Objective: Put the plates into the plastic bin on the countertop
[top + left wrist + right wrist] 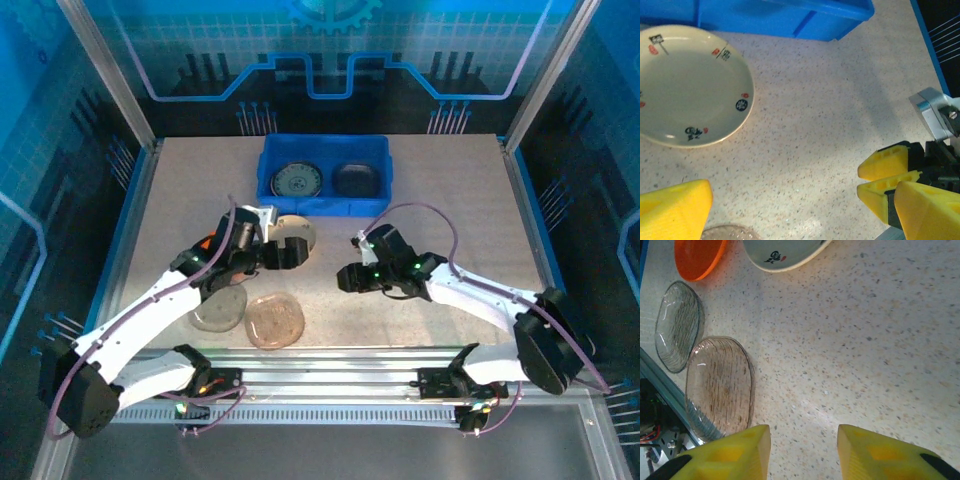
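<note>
On the far middle of the countertop: a bright blue rectangular plastic bin (325,207) sits on the beige speckled countertop (450,220).
Inside the bin, top view: a round blue-patterned plate (297,181) lies on the left and a round black plate (357,179) on the right, side by side.
Bin, left wrist view: the outer near wall shows; the inside is hidden.
Cream plate: a round cream plate with small red and dark marks (690,85) lies flat just near of the bin's near wall, left of centre. Whether it touches the wall cannot be told.
Orange plate: a small orange-red plate (697,257) lies left of the cream plate; from above the left arm covers most of it.
Glass plates: a clear rounded-square glass plate (677,325) and a brownish one (720,385) lie side by side at the near left, close to the metal frame.
Left gripper (802,200): the jaws stand wide apart and hold nothing. It hovers partly over the cream plate.
Right gripper (804,440): the jaws are partly apart with only bare countertop between them. It is right of the left gripper, pointing left toward the plates.
</note>
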### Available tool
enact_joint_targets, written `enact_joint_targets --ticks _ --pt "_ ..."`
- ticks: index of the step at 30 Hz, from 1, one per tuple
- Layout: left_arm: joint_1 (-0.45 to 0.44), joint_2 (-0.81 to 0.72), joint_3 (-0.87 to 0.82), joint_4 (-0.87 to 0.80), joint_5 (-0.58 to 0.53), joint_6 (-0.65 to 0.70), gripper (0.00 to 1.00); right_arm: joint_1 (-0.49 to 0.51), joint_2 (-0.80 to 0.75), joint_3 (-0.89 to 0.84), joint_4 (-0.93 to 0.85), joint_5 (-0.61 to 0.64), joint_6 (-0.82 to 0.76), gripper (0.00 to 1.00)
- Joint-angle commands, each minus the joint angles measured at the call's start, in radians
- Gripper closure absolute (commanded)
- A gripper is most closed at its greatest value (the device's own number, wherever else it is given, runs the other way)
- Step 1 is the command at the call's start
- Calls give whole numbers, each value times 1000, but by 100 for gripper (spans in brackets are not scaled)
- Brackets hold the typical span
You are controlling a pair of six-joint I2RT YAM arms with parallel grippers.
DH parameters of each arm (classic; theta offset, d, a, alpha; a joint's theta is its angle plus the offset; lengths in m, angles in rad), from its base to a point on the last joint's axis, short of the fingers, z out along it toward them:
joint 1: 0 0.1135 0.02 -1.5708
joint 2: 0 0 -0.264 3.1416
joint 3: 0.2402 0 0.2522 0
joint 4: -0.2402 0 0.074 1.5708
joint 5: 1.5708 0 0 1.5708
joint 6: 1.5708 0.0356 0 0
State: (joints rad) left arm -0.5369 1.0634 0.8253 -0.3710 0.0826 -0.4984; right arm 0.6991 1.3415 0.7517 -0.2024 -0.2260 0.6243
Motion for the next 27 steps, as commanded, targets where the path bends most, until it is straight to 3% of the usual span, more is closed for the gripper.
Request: enact_joint_targets --ticks 1,11,27 --pt "-3 -51 -38 -70 -8 -37 6 23 46 31 40 -60 -6 63" --pt "-3 -129 -151 -59 19 -129 6 38 254 60 202 -288 66 65" --pt "-4 -193 -237 -43 -1 -175 6 95 474 206 155 -375 71 67"
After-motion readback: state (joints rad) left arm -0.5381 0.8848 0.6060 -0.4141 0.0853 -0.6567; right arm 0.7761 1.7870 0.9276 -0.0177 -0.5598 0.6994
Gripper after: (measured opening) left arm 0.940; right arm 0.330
